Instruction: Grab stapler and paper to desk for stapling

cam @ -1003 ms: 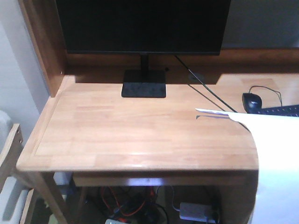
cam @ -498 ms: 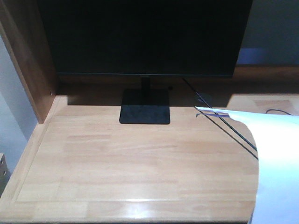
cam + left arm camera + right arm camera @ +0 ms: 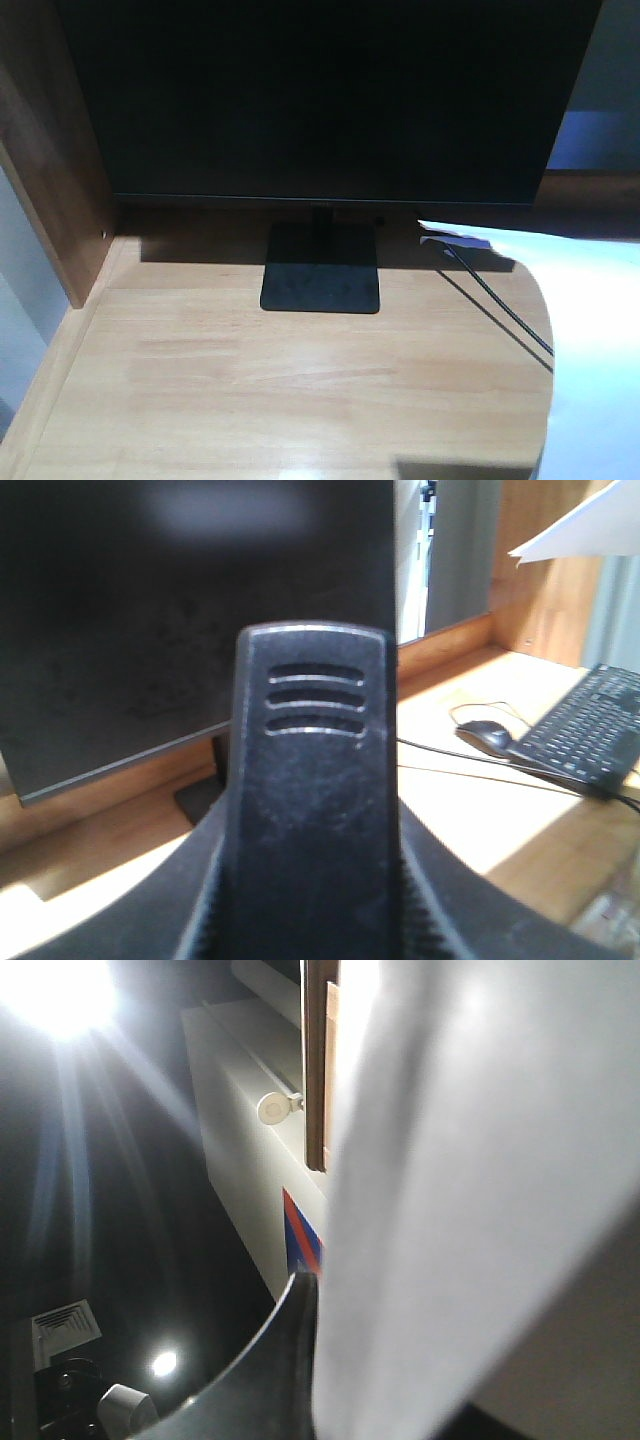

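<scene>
Evidently the right end effector [image 3: 310, 1360] pinches the paper [image 3: 480, 1210] while the left end effector [image 3: 312, 925] clamps the stapler [image 3: 310, 780].

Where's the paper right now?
Front view: the paper fills the right edge, raised over the desk, right of the monitor stand.

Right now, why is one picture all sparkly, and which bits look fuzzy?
Right wrist view: a bright light flares into streaks, and the paper is close and blurry. Left wrist view: the stapler fills the lens, soft-edged. Front view: the monitor is nearly pure black and shadows the desk; the paper glows washed-out white.
</scene>
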Available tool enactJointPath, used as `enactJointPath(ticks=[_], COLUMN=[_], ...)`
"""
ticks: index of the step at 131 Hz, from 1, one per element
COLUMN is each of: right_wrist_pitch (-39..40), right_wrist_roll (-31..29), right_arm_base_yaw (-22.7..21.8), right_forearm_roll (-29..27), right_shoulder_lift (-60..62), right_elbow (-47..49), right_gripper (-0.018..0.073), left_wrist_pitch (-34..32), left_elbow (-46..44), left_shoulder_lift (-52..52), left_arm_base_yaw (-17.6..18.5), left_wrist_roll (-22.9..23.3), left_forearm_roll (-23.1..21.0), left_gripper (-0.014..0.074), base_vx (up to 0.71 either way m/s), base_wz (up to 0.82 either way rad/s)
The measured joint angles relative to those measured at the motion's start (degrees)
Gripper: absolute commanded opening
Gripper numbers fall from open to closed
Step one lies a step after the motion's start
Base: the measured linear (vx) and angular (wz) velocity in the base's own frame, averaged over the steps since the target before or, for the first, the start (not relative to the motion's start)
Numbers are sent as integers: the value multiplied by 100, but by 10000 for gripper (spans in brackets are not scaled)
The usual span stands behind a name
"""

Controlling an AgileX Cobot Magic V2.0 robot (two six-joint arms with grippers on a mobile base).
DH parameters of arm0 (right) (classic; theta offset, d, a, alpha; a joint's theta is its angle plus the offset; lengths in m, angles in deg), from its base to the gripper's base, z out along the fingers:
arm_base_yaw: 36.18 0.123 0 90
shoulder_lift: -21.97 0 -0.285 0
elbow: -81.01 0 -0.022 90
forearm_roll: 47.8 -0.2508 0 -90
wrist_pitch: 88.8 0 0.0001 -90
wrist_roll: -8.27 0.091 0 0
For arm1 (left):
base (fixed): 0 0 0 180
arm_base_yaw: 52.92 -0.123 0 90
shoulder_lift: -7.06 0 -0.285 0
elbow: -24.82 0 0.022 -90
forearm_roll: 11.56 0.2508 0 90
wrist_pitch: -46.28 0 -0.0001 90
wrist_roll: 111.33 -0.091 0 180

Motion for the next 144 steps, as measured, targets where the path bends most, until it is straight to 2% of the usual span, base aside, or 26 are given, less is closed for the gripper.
enactJointPath(ticks=[144], right_wrist_pitch=[7], right_wrist_roll=[0], right_arm_base_yaw=[0], right_forearm_roll=[0], right_shoulder_lift=[0], right_elbow=[0], right_gripper=[-6], left_wrist_pitch=[0], left_elbow=[0], left_shoulder_lift=[0], left_arm_base_yaw=[0], left_wrist_roll=[0], left_forearm_roll=[0], left_gripper=[-6], base_vx=[1], base_wz=[0])
